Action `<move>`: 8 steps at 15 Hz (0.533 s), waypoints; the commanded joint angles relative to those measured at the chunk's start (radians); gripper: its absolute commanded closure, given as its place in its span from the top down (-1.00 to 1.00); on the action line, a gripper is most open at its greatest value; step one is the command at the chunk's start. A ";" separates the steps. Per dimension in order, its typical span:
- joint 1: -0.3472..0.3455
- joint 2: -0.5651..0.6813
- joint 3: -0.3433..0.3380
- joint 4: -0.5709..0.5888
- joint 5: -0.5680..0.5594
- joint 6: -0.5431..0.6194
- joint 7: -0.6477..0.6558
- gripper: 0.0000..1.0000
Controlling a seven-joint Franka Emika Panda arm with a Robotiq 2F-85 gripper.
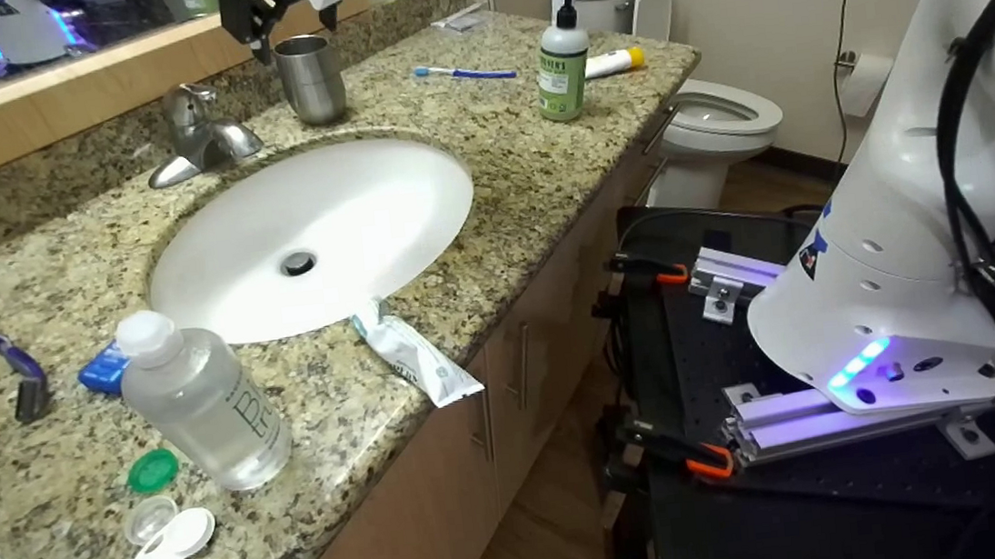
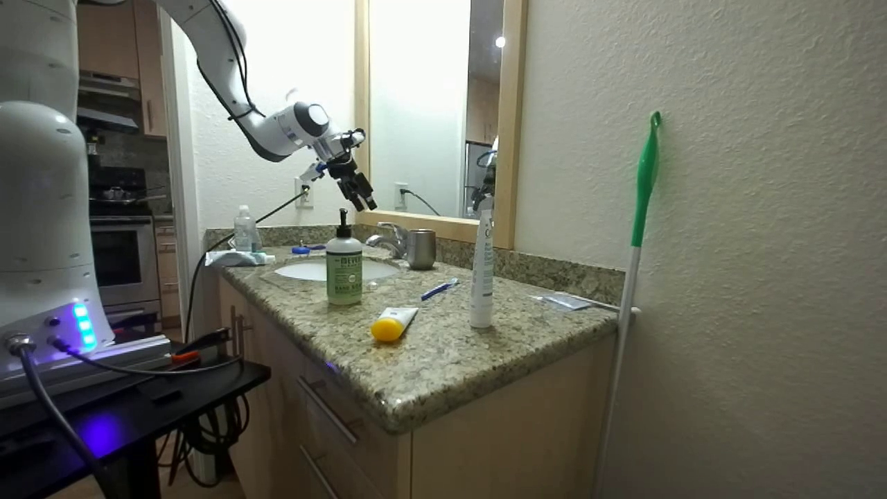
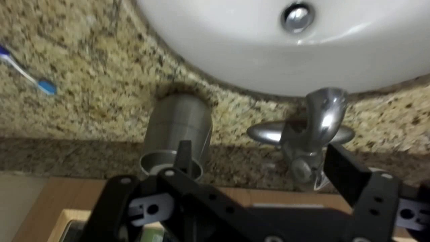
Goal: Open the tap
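The tap (image 1: 196,139) is a silver metal faucet at the back edge of the white basin, also seen in an exterior view (image 2: 396,241) and the wrist view (image 3: 324,117). Its spout points over the basin. Its lever is partly hidden behind a finger in the wrist view. My gripper (image 3: 258,151) is open and empty, fingers wide apart. In the wrist view one finger overlaps the grey metal cup and the other the tap's lever side. In exterior views the gripper (image 2: 366,202) is above the tap and cup, near the mirror (image 1: 294,34). No contact with the tap is visible.
The metal cup (image 1: 312,83) stands beside the tap, close under the gripper. The basin (image 1: 363,210) lies in front. A soap bottle (image 2: 344,270), a standing white tube (image 2: 483,277), a toothbrush (image 1: 469,73) and a clear bottle (image 1: 199,400) are on the counter. The mirror (image 2: 419,118) is behind.
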 commanded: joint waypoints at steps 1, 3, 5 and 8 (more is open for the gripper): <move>0.030 0.169 -0.039 0.171 -0.246 0.108 0.198 1.00; 0.031 0.232 -0.006 0.213 -0.175 0.121 0.218 1.00; 0.024 0.190 -0.004 0.172 -0.169 0.101 0.209 1.00; 0.030 0.257 0.024 0.215 -0.116 0.103 0.208 1.00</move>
